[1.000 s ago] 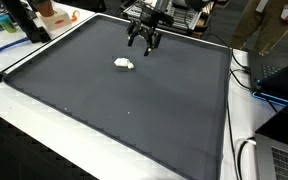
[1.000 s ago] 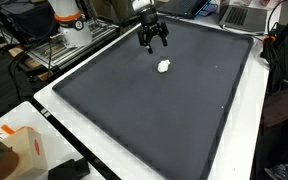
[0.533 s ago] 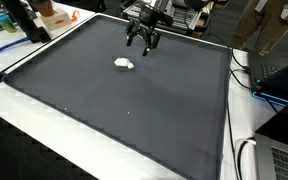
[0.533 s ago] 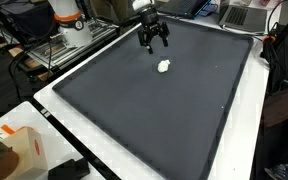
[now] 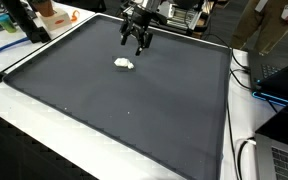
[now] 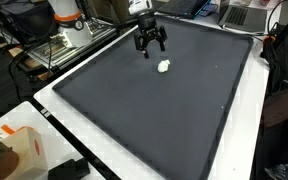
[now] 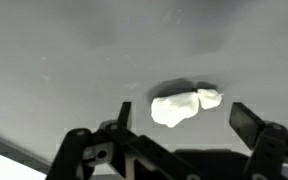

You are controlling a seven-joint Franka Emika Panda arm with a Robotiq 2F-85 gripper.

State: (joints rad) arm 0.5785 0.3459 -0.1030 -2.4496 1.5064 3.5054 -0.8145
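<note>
— Claw (image 5: 138, 45)?
— Spread wide, empty, hovering over the dark mat (image 5: 134, 115) on the bench (image 5: 24, 125).
— White lump (image 5: 124, 64)?
— Lying on the mat, near the claw, not touching; framed between the fingers in the wrist view.

1. We can read no text, label, brand, number or sign in any view.
2. The orange-and-white box (image 6: 22, 148), at the lower left of an exterior view, is too small and blurred for us to read.
</note>
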